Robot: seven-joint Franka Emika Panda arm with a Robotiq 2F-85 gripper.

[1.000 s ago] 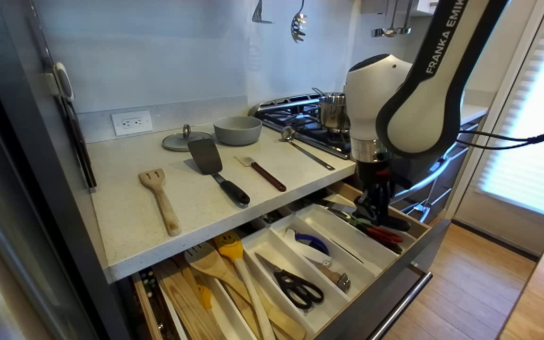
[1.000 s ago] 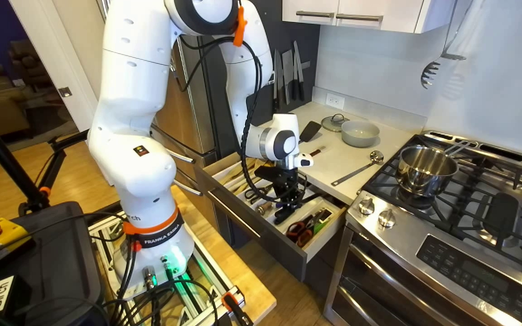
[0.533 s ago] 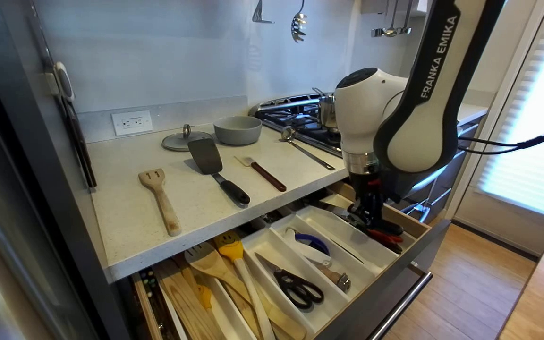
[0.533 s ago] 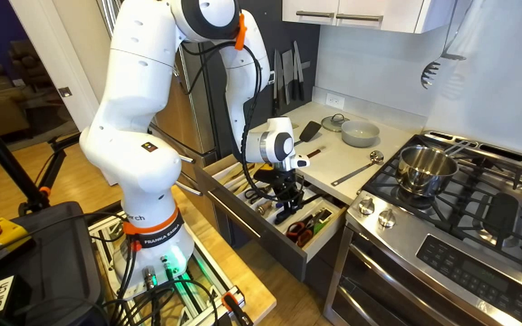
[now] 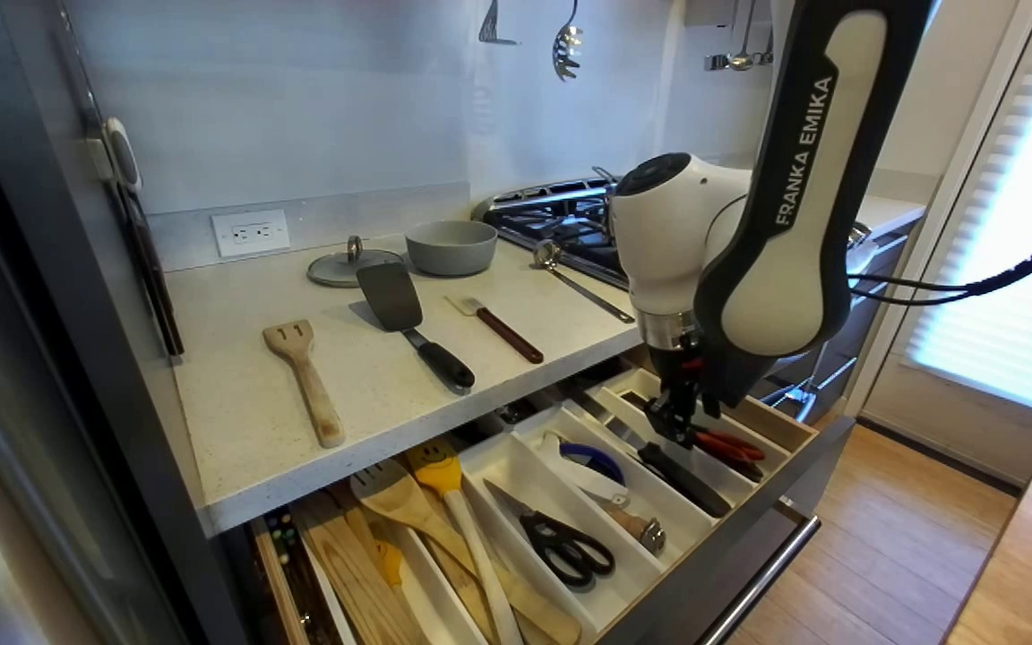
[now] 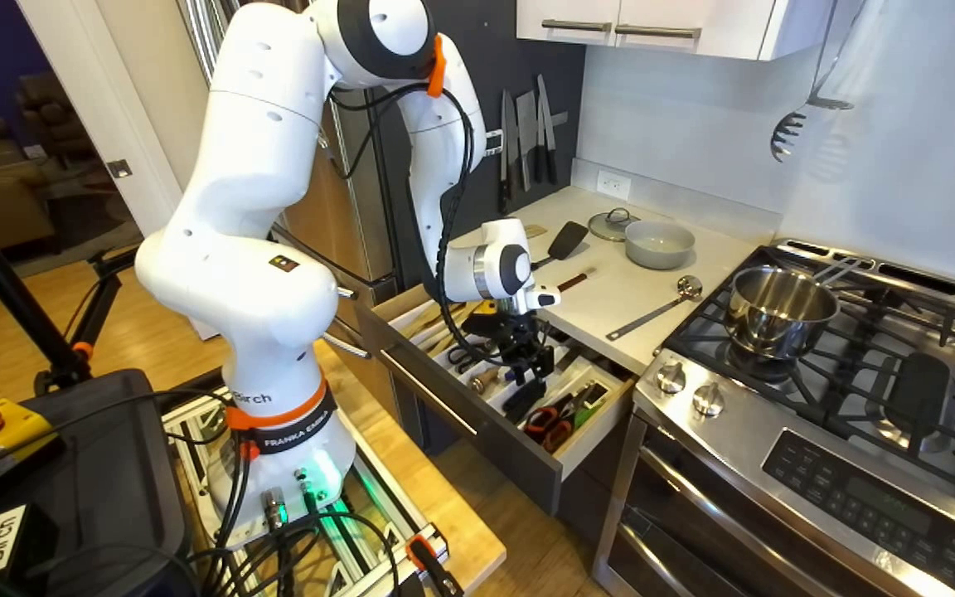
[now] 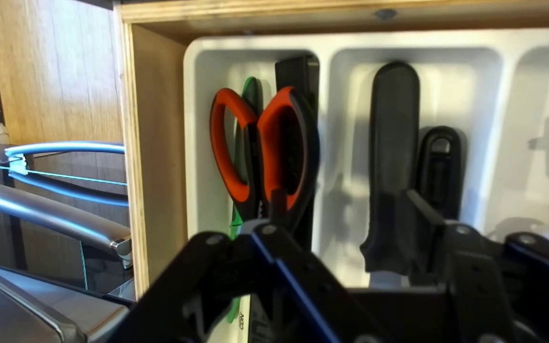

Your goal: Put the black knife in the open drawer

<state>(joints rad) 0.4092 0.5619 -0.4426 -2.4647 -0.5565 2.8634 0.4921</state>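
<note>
The black knife lies in a white compartment of the open drawer (image 5: 749,546). Its black handle (image 5: 684,479) points to the drawer front in an exterior view; the handle also shows in an exterior view (image 6: 525,398) and in the wrist view (image 7: 393,143). Its blade runs toward the back, partly hidden under the counter and by the gripper. My gripper (image 5: 675,419) is low over the drawer, just beside the knife. In the wrist view the gripper (image 7: 348,209) has its fingers wide apart with nothing between them; one finger overlaps the handle in view, contact cannot be told.
Red-handled scissors (image 7: 246,143) and a green item fill the end compartment beside the knife. A small black handle (image 7: 441,166) lies next to the knife. Black scissors (image 5: 565,546) lie farther along. The counter edge (image 5: 516,390) overhangs the drawer's back.
The knife was in the gripper above the drawer; now it lies in the compartment. The gripper has moved down and left in an exterior view and opened.
</note>
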